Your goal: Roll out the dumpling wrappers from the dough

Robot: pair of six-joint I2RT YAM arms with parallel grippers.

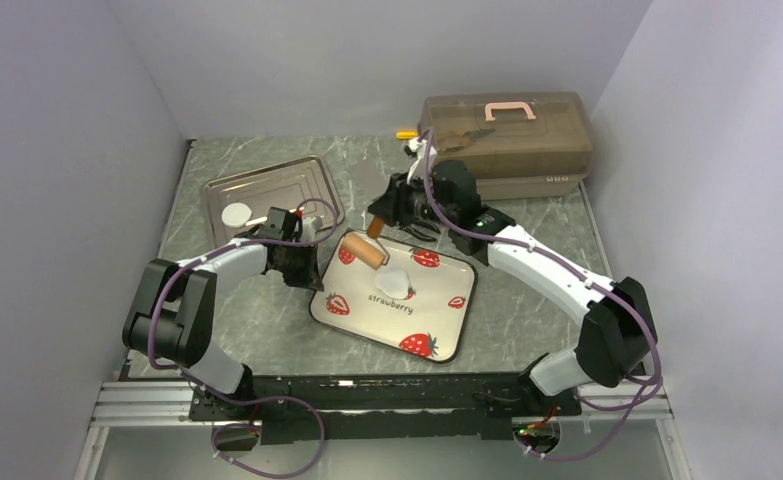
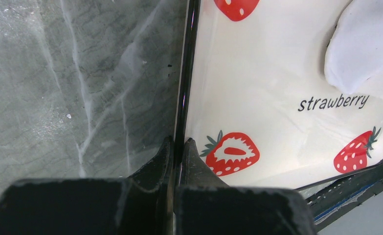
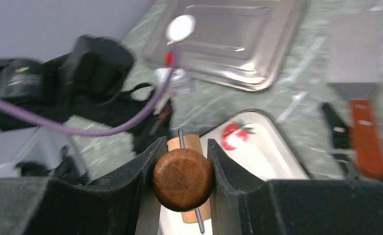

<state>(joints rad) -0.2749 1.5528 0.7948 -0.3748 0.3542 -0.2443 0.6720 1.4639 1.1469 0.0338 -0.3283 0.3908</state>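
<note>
Two arms are bolted at the near edge of the grey marbled surface, the left arm reaching in from the left and the right arm from the right. Between them lies a square white plate with a dark rim, printed with red strawberries and the word "strawberry". It sits turned at an angle to the surface's edge.

The left jaws are closed on the plate's left rim. In the left wrist view the dark edge runs straight into the thin slit between the two black fingers, one finger outside the plate and one inside, just beside a printed strawberry.

The dough rests on the plate a little beyond its middle, just above the printed word. It is a small, soft white patch, flattened and uneven in outline.

The brown wooden roller is held up in the air above the plate's far-left corner. The right jaws grip it by its dark round end knob, one finger pressed against each side.

Farther back on the left is a shiny metal tray, and in it lies one of the dumpling wrappers, a thin white disc near the tray's left side. A metal scraper with an orange handle lies on the surface to the right of the tray. At the far right stands a brownish translucent toolbox with a pink handle.
</note>
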